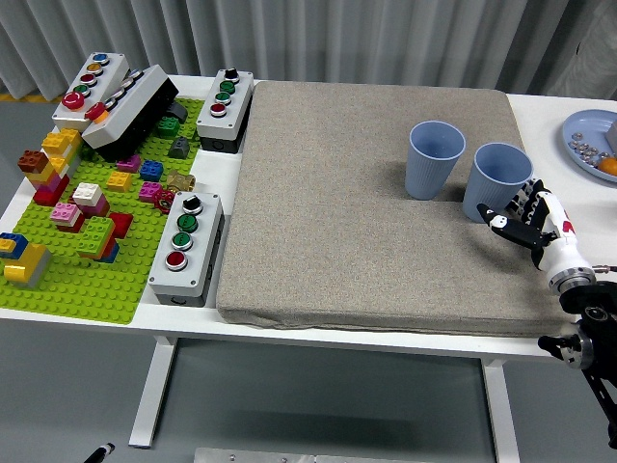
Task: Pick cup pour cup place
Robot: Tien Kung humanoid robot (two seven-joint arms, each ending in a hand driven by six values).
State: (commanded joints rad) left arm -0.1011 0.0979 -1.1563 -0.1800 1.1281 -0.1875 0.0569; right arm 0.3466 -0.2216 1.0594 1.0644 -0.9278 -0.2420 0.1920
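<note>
Two light blue cups stand upright side by side on the grey mat (366, 193): the left cup (434, 158) and the right cup (497, 179). My right hand (528, 219) is just in front of and to the right of the right cup, apart from it. Its fingers (508, 221) are spread and hold nothing. I can see into both cups. The left arm does not show.
A green baseplate (92, 280) with several coloured bricks lies at the left, with button boxes (185, 243) beside it. A blue plate (585, 145) with small items sits at the far right edge.
</note>
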